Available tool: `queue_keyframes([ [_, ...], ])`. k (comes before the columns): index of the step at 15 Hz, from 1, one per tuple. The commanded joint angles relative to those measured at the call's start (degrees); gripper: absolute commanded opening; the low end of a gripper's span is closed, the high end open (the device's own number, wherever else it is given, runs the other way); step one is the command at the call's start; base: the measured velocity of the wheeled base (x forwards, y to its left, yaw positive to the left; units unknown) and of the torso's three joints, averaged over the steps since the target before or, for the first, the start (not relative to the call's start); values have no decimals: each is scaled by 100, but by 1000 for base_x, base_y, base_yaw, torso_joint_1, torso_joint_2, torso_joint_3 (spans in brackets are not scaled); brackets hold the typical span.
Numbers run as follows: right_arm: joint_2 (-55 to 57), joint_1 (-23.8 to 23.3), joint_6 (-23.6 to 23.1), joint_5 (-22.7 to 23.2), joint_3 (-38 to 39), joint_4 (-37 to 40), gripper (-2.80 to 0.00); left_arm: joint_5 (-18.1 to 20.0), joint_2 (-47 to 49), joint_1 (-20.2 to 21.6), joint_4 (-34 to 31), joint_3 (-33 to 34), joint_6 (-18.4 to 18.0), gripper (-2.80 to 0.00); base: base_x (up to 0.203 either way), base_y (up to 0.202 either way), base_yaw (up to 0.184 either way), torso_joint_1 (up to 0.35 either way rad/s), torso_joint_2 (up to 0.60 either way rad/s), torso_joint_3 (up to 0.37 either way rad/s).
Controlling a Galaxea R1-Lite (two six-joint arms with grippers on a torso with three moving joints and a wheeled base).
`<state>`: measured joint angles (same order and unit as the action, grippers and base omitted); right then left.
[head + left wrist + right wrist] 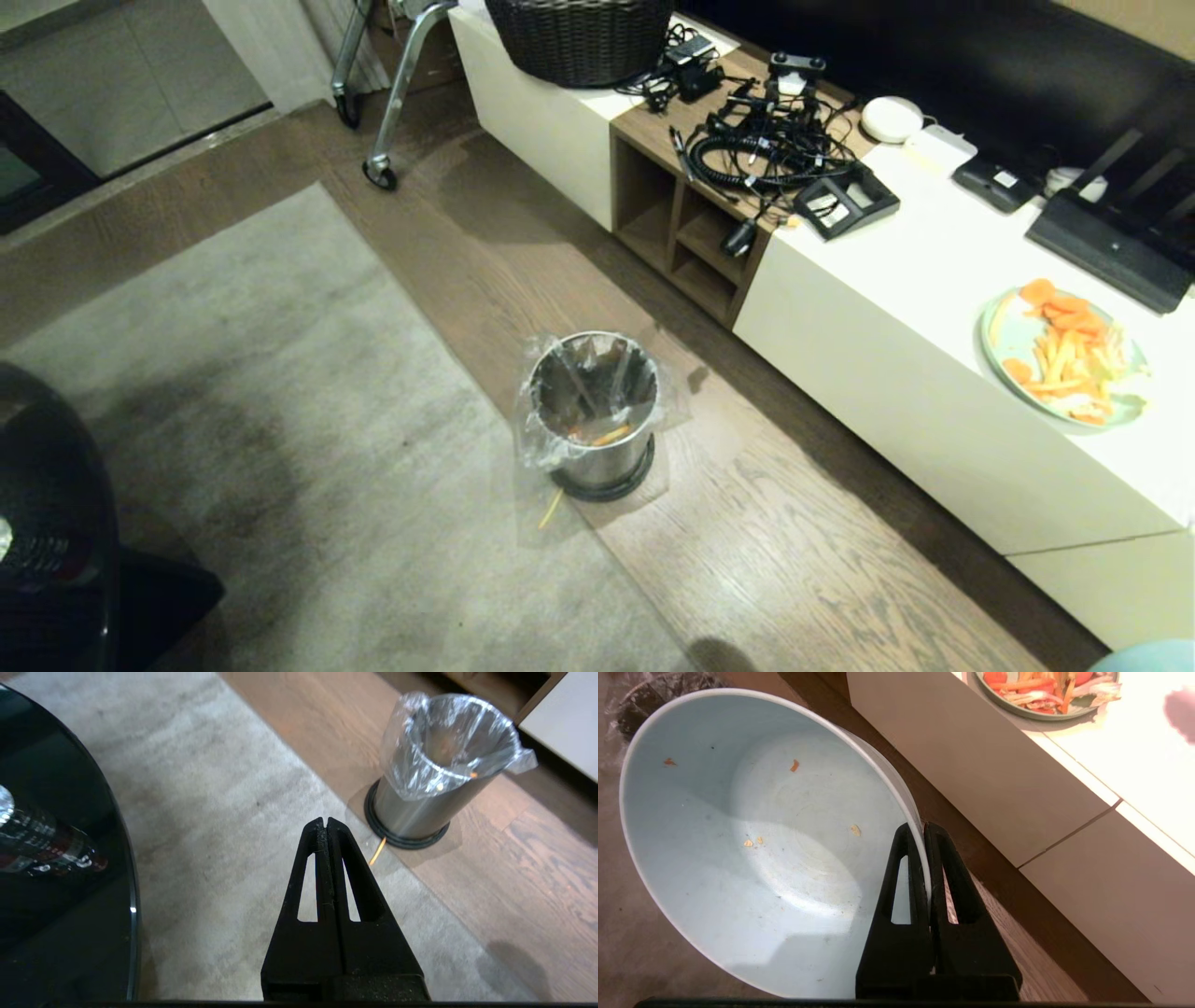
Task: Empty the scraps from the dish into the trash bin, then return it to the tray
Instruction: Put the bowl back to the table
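A: Large items first?

B: Grey rug (233,392) over the left floor; wood-plank floor (794,541) to its right; long white low cabinet (934,373) along the far right side, with an open wooden shelf unit (677,233) set into it; round black glass table (56,858) at the near left edge, with a reflection on its top.

A: On the cabinet?

B: Dark woven basket (579,37) at the far end; a tangle of black cables (766,149) on the wooden section; a flat pale-green plate (1064,359) with orange and pale vegetable pieces, nearer the robot.

A: The trash bin?

B: Trash bin (593,411), steel cylinder with black base ring and clear liner; upright on the wood floor at the rug's edge; a few scraps (609,435) visible inside, orange; one pale strip (550,509) lying on the floor just beside the base.

A: The dish?

B: Dish (752,844), pale blue, deep-sided; tilted, interior facing the right wrist camera; only a few small crumbs stuck inside; held above the floor beside the cabinet front.

A: Grippers?

B: Right gripper (922,830) clamped narrow on the dish's rim, one finger inside, one outside; left gripper (325,823) pressed fully together, holding nothing, above the rug with the bin beyond it.
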<state>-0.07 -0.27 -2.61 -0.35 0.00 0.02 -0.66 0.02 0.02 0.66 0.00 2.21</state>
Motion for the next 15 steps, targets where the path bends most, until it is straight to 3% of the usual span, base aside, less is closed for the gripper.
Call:
queue_keyframes([
  [1, 7, 0, -3, 0, 0, -2, -280, -4, -2, 4, 10, 0, 8, -280, 0, 0, 0, 7, 2, 203],
  [15, 7, 0, -3, 0, 0, -2, -280, -4, -2, -2, 4, 0, 8, -280, 0, 0, 0, -1, 3, 202],
])
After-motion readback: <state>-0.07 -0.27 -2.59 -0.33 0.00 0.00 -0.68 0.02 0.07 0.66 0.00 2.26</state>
